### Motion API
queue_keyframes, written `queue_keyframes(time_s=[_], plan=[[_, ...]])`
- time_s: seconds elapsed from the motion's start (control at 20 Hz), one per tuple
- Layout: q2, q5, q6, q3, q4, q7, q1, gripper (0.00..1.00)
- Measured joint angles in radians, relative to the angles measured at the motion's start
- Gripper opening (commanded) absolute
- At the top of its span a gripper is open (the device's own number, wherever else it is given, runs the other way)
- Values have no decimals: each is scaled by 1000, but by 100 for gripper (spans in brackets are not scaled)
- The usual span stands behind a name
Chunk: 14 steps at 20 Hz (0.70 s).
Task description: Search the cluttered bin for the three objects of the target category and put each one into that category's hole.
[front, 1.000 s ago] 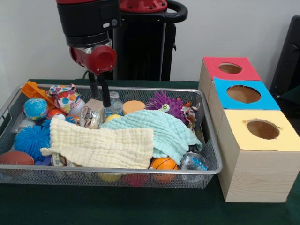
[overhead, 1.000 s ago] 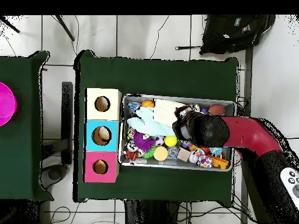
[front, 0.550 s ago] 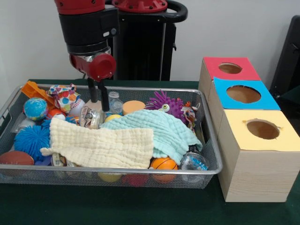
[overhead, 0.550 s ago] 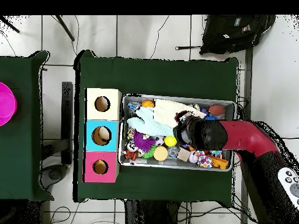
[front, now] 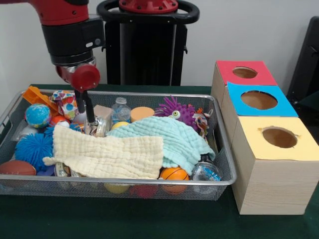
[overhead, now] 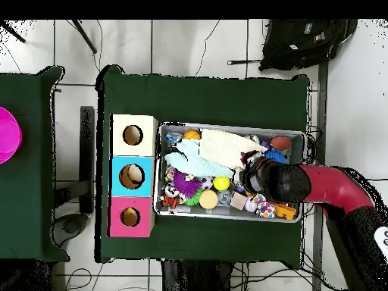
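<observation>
My gripper (front: 85, 117) hangs in the left half of the wire bin (front: 149, 182). It is open, with nothing between its two black fingers. The tips are just above a shiny can (front: 97, 125), beside a baseball (front: 79, 115) and in front of a wooden block (front: 103, 110). A cream cloth (front: 107, 157) and a mint cloth (front: 167, 139) cover much of the bin's contents. In the overhead view the red arm (overhead: 326, 188) hides the fingers. Three boxes stand beside the bin, with a red hole (front: 244, 72), a blue hole (front: 259, 99) and a yellow hole (front: 279, 137).
Around the cloths lie a globe ball (front: 37, 115), a blue spiky ball (front: 32, 149), a football (front: 15, 168), a small basketball (front: 174, 174), a purple spiky toy (front: 174, 108), a plastic bottle (front: 120, 109) and an orange disc (front: 142, 113). A pale object shows inside the blue box's hole (overhead: 133, 176).
The arm has swung left in the front view, from over the bottle and block to over the shiny can. Its fingers stay apart and carry nothing.
</observation>
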State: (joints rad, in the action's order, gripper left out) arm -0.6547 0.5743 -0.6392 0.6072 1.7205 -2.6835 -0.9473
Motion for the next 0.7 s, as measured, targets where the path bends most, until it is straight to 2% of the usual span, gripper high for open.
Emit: queue_keyframes(time_s=[0.2, 0.7], plan=[[19, 22, 0, 15, 0, 5, -47, 100], [66, 69, 16, 31, 1, 12, -93, 100]])
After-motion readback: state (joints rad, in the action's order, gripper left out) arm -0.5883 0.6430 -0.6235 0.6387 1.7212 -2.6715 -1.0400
